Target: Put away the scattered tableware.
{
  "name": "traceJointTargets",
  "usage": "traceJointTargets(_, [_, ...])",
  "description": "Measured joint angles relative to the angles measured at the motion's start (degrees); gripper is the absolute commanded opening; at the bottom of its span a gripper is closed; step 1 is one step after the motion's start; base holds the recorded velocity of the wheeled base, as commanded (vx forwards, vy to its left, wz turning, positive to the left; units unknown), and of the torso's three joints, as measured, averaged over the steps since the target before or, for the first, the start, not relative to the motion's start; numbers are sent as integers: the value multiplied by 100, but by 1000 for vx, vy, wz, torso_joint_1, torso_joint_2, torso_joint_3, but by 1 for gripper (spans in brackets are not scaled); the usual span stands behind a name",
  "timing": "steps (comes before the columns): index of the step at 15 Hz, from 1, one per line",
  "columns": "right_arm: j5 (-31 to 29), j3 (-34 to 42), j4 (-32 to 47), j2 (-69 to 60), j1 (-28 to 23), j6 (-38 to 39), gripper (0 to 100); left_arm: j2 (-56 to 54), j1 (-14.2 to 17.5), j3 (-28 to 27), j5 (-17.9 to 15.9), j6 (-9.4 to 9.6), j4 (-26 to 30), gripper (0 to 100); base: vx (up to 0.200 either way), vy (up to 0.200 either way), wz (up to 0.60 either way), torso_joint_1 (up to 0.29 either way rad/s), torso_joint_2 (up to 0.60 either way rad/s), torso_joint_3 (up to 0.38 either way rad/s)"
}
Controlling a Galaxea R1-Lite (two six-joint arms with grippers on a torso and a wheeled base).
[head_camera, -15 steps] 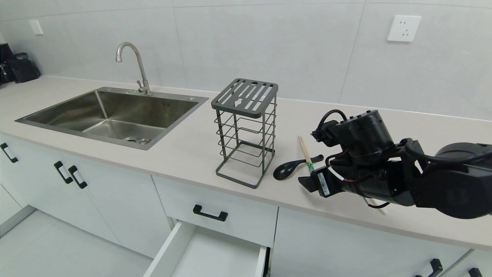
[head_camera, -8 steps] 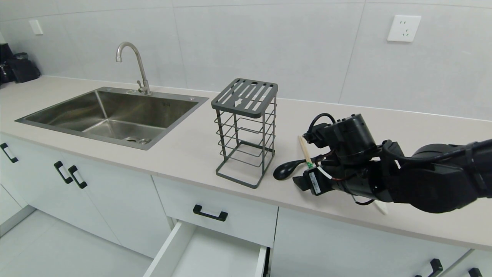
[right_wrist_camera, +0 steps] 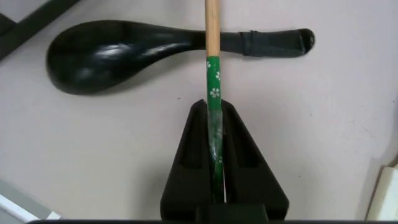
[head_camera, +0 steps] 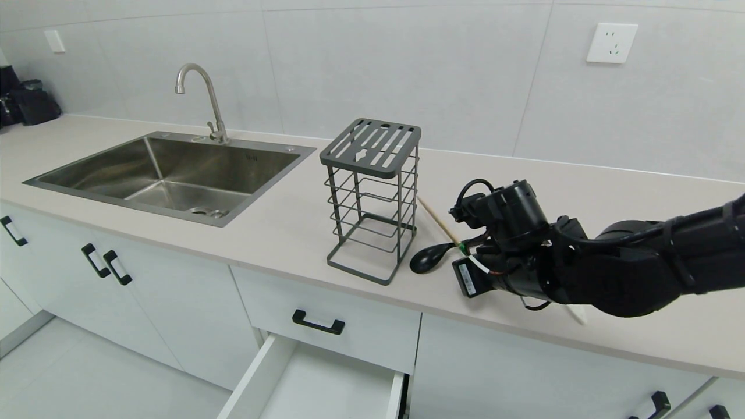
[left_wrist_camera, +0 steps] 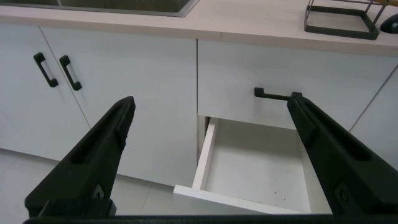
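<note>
Chopstick (right_wrist_camera: 212, 37) is lying over the front strip of the worktop (head_camera: 279, 233), just right of the rack (head_camera: 372, 198). Its bare end is pointing toward the rack's base and its shaft is crossing over the handle of the black spoon (right_wrist_camera: 124, 53). The right gripper (right_wrist_camera: 216, 115) is pinching it tight at the green-banded end; I can't tell if the far tip is touching the rack wires. The step is probably lifting it off to stow it, in the rack's slotted top or the open drawer (left_wrist_camera: 255, 168); which one is unclear. It is being held near one end, so the long free end is likely to swing. Raising it straight up first is the safe move, clearing the spoon without dragging it and keeping the tip off the wires. The left gripper (left_wrist_camera: 211, 101) is hanging with fingers spread and nothing in it, in front of the cabinets and facing the drawer.
</note>
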Motion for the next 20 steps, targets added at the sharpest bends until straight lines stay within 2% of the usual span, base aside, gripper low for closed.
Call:
traceJointTargets(6, [5, 375, 2, -557, -731, -24, 0, 0, 0, 0, 0, 0, 2, 100, 0, 0, 0, 0, 0, 0])
traceJointTargets(10, [89, 774, 0, -1428, -926, -33, 0, 0, 0, 0, 0, 0, 2, 100, 0, 0, 0, 0, 0, 0])
traceJointTargets(12, [216, 846, -74, -1902, -902, -26, 0, 0, 0, 0, 0, 0, 2, 100, 0, 0, 0, 0, 0, 0])
traceJointTargets(14, [421, 866, -541, -2415, -784, 9, 0, 0, 0, 0, 0, 0, 0, 100, 0, 0, 0, 0, 0, 0])
traceJointTargets(17, [1182, 909, -1495, -2942, -566, 5, 0, 0, 0, 0, 0, 0, 0, 100, 0, 0, 0, 0, 0, 0])
traceJointTargets(20, [1735, 1186, -1673, -3274, -161, -2, 0, 0, 0, 0, 0, 0, 2, 100, 0, 0, 0, 0, 0, 0])
